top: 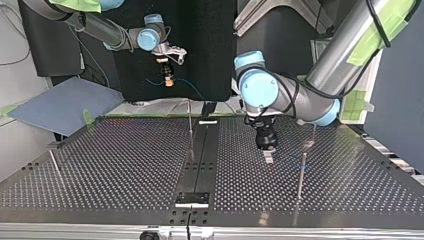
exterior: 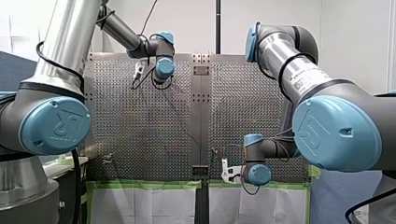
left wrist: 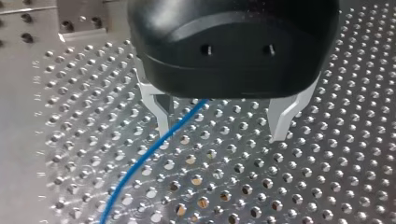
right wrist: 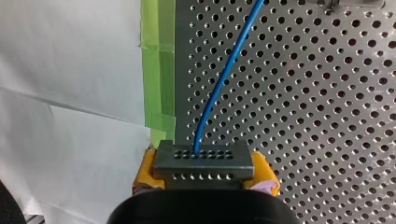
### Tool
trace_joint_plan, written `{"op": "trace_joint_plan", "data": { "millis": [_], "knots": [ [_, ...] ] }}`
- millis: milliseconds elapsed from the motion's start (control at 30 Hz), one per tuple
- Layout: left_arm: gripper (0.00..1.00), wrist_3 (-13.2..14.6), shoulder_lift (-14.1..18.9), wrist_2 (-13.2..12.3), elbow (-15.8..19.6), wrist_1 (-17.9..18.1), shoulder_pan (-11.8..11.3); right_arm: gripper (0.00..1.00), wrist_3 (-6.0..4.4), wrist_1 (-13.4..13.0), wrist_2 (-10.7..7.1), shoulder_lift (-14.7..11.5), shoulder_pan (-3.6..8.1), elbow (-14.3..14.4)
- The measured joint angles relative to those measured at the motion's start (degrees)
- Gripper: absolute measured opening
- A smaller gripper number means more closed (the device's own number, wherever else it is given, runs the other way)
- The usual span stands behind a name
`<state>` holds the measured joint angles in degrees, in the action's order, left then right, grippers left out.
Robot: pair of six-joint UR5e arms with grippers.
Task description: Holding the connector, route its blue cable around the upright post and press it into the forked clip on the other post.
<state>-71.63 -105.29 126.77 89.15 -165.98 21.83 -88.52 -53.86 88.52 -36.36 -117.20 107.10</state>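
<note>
Right gripper (right wrist: 204, 173): yellow pads clamped on both sides of the connector (right wrist: 203, 159), a grey block with rows of holes. The blue cable (right wrist: 224, 79) leaves the connector's front face and runs out ahead over the perforated table (top: 125, 160).

In the top view, the right gripper holds the connector in the air over the far edge of the table.

Left gripper (left wrist: 220, 131): black body, white fingers (left wrist: 161, 112) spread apart, gripping nothing. It hangs low over the table. The cable comes out from under the body and passes between the fingers, just beside one of them. Can't tell if it touches.

Top view: centre post (top: 190, 122) stands beside the middle strip, and the side post (top: 301, 175) is near the left gripper. Can't make out a forked clip.

Green tape (right wrist: 159, 70) and white paper (right wrist: 70, 93) run along the table edge by the right gripper. A grey-blue board (top: 60, 105) lies off the table at the top view's left.
</note>
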Motion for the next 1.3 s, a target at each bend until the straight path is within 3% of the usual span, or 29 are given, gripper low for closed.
{"op": "trace_joint_plan", "data": {
  "millis": [267,1000,1300],
  "knots": [
    [1.00,0.0,-0.6,0.1,-0.4,-0.4,-0.2,0.00,0.00,0.0,0.00,0.0,0.01,0.0],
    [1.00,0.3,-9.0,-0.9,-1.8,-2.2,1.7,0.00,0.00,0.0,0.00,0.0,0.52,0.0],
    [1.00,0.3,-10.8,-0.8,-2.0,-3.5,2.2,0.00,0.00,-0.1,0.00,0.0,0.52,0.0]
  ]
}}
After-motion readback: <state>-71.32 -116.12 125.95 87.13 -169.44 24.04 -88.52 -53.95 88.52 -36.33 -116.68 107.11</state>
